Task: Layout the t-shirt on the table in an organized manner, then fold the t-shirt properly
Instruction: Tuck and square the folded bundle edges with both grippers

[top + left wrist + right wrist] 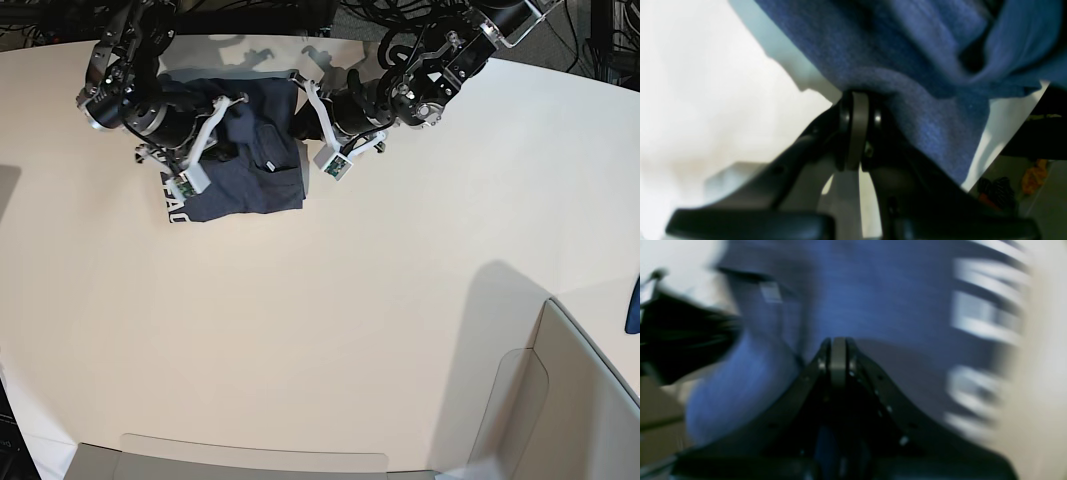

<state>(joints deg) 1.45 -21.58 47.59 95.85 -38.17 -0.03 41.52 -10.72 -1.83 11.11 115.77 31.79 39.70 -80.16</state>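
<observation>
t-shirt [245,160] sits bunched at the far edge of the table [330,330], between the two arms, lettering showing at its near-left corner, small white tag visible mid-cloth

left tool [857,100] is clenched on a fold of the shirt, cloth draped right over the fingertips in the left wrist view. right tool [839,341] has its jaws fully together against the cloth; that view is smeared by motion, so I'd say it's pinching shirt fabric but can't confirm how much is caught

handling, my read: soft, light knit, no stiffness at all, will sag and drag wherever it isn't held. One-layer pinches slip or pull only the top ply, so better to take hold at hems, shoulder seams or sleeve ends where the fabric is doubled. Matte table should let it slide without snagging

room: shirt is hard up near the table's far curved edge (cables and clutter just beyond), so pull it toward the near side. Big bare stretch of table in front of it. Box walls [560,400] at the near right corner are well apart from the shirt
</observation>
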